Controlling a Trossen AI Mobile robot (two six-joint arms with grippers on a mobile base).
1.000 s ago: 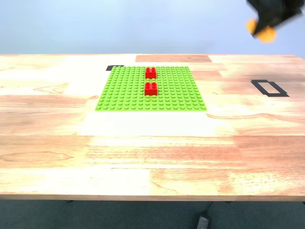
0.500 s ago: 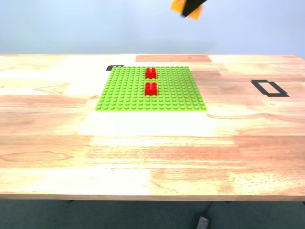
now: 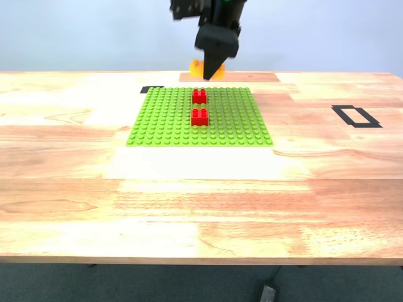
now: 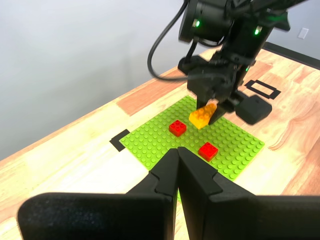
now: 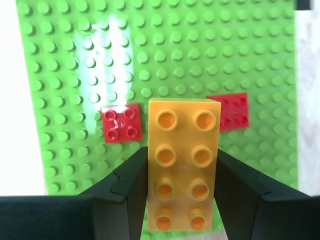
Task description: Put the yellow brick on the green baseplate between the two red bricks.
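**Brick held over the plate, gap waiting below**

Exterior view: my second gripper (image 3: 210, 68) is hanging over the far edge of the baseplate (image 3: 164, 123), with the yellow brick (image 3: 199, 67) showing between its fingers, clear of the studs. The two red bricks (image 3: 199, 106) are sitting on the plate, one behind the other, with a narrow strip of bare studs between them. The table (image 3: 201, 207) is carrying the plate and the red bricks.

First wrist view: my first gripper (image 4: 178, 165) is sitting with its fingers pressed together on nothing, well apart from the plate (image 4: 240, 150). Beyond it, the other arm is carrying the brick (image 4: 202, 116) above the plate, near the reds (image 4: 192, 138).

Second wrist view: my second gripper (image 5: 181, 175) is clamping the brick (image 5: 183, 160) by its long sides, studs facing the camera. A red brick is showing on each side of it, on the plate (image 5: 65, 60) beneath.

The brick looks like stiff, light, smooth plastic, so gripping the flat long sides seems right. It may slip or twist if pressed down off the stud grid.
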